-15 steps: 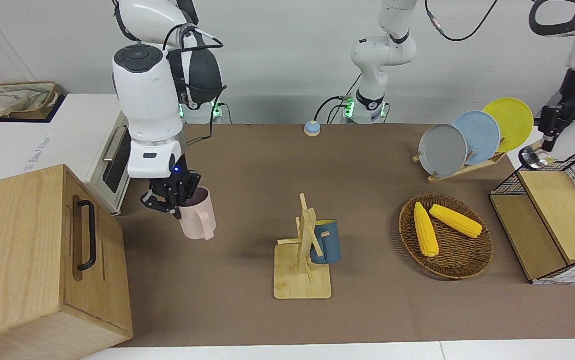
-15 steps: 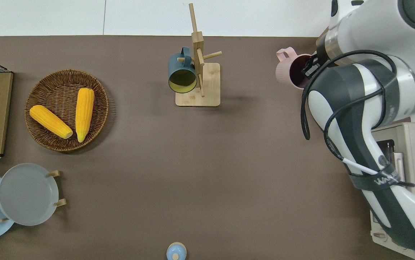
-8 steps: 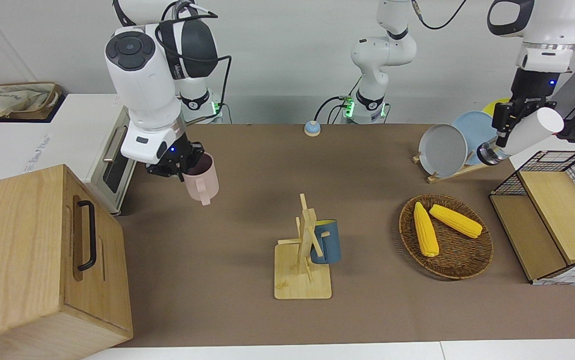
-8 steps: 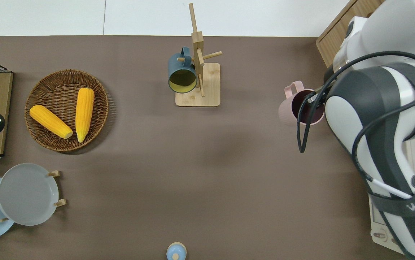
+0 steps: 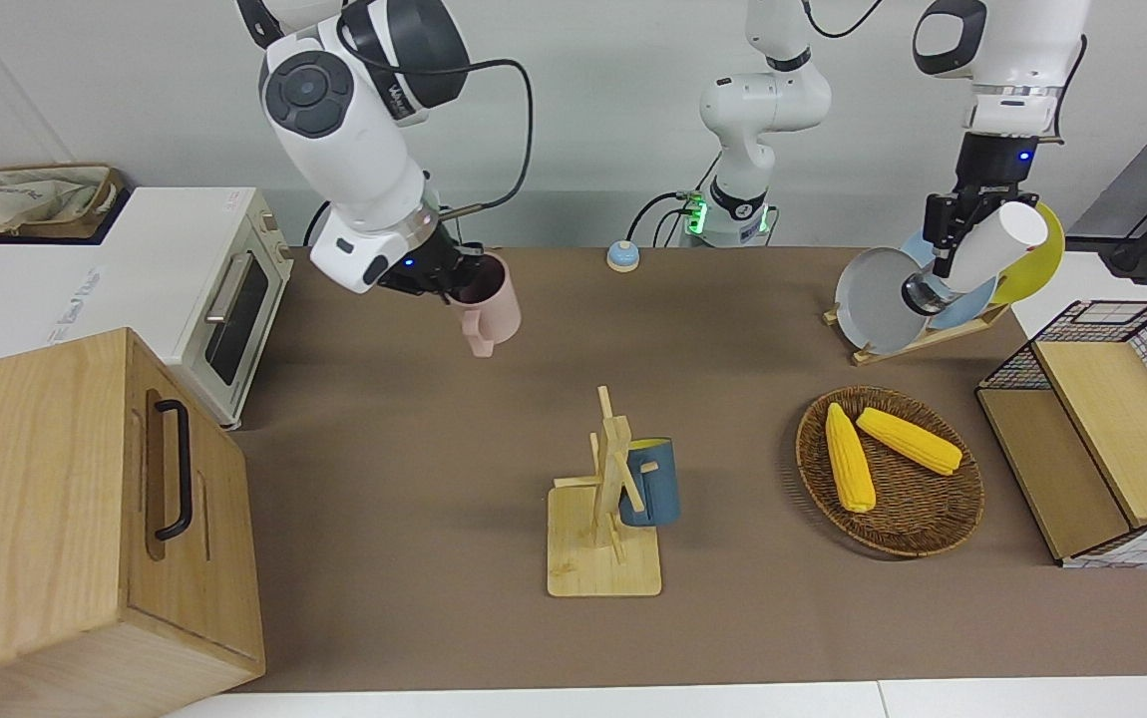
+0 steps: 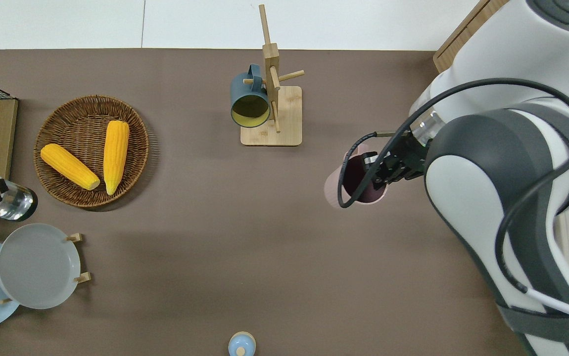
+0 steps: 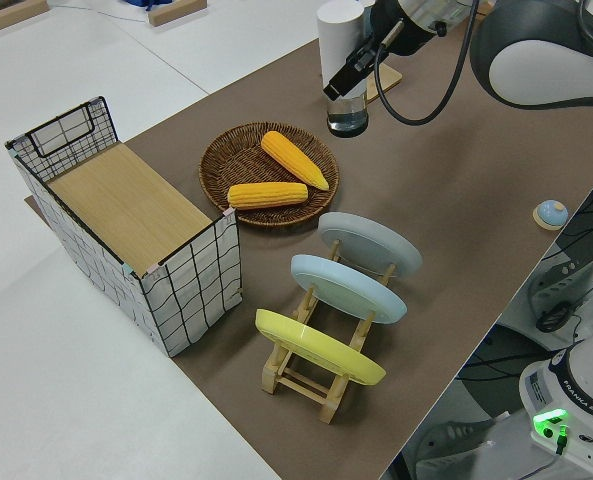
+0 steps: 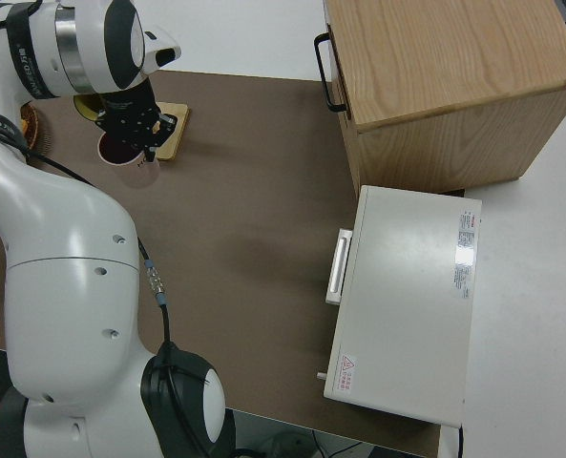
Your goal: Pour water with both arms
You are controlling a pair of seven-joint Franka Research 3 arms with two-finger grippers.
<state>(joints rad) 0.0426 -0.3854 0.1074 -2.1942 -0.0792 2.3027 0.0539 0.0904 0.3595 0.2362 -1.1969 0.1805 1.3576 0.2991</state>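
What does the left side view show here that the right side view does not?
Only the left side view shows the left gripper holding the white bottle, the corn basket, plate rack and wire basket. Only the right side view shows the wooden cabinet and toaster oven. Both show the brown table mat.

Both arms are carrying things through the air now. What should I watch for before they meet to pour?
The left gripper holds the white bottle tilted high above the table near the corn basket, clear of the plates. The right gripper pinches only the pink mug's rim, so the mug could slip or swing.
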